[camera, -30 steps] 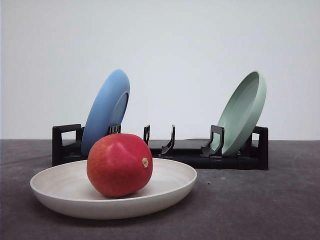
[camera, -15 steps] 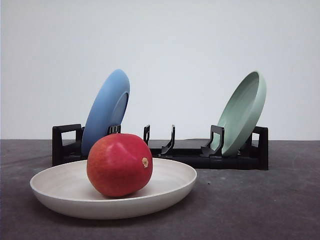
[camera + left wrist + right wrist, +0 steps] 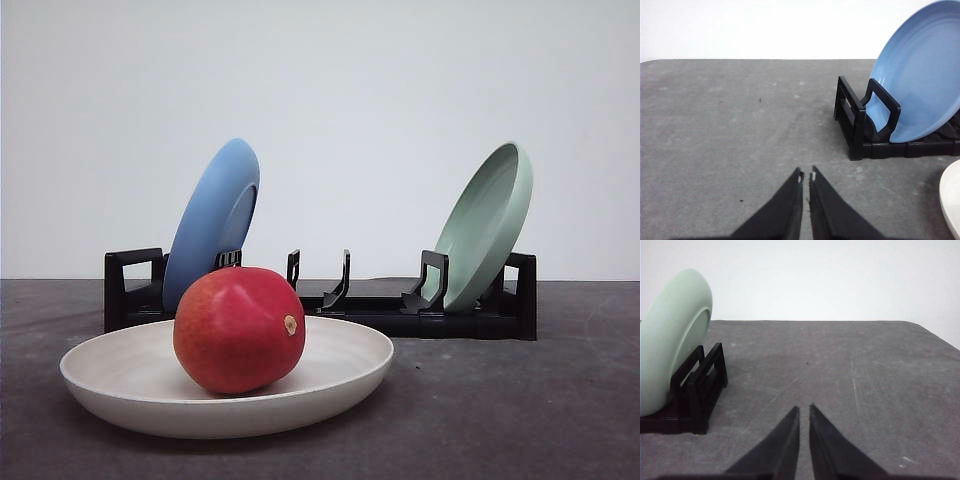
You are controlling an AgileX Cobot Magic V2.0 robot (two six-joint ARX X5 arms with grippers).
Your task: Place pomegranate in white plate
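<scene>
Matt white plate [image 3: 130, 395], smooth pomegranate [image 3: 238, 329]

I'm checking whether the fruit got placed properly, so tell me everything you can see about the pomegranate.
The pomegranate is a large, roundish, smooth red fruit with faint yellowish patches and a small tan stem spot facing right of the camera. It looks whole and unmarked. It sits inside the white plate, about at the plate's middle, resting on the dish floor. Nothing else touches it. The blue plate stands in the black rack behind it.
</scene>
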